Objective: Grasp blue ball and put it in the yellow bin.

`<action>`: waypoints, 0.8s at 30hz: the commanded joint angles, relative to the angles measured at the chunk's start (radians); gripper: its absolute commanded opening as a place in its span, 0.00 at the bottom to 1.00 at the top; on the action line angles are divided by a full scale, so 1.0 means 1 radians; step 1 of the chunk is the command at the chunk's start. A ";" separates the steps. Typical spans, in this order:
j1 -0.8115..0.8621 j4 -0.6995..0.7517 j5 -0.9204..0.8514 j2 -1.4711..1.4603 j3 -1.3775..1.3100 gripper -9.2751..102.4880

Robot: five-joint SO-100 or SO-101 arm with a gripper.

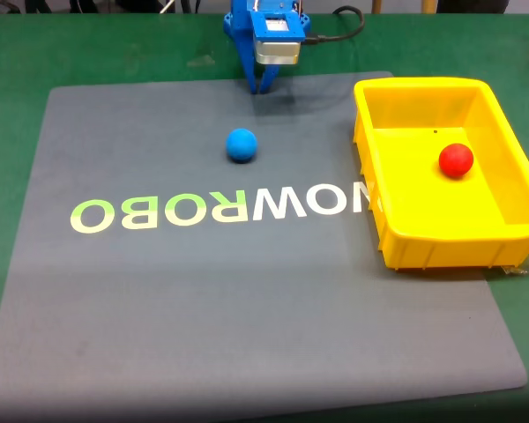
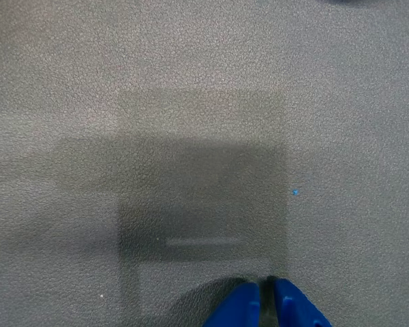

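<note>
You see the green counter under everything in the fixed view; on it lies a large grey mat with the pale letters "ROBOWORK"-like print running across its middle, upside down to this camera, so I cannot read it with certainty; the same grained grey mat fills the wrist view, with a soft square shadow in the middle of it.

The yellow bin stands at the right side of the mat in the fixed view, its near right corner reaching over the mat's edge onto the counter; inside it, on the floor toward the far right part, rests a red ball.

The blue arm with its claw hangs at the far edge of the mat, pointing down; in the wrist view you find the claw at the bottom edge, its two blue fingertips nearly together with only a thin slit between them, holding nothing.

The blue ball sits on the mat, free, a little nearer to the camera than the claw and slightly to its left in the fixed view, well apart from the yellow bin; a tiny blue speck lies on the mat in the wrist view.
</note>
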 commanded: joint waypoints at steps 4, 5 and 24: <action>-0.012 0.021 0.002 0.011 0.031 0.08; -0.012 0.021 0.002 0.011 0.031 0.08; 0.175 -0.166 -0.104 -0.008 -0.106 0.36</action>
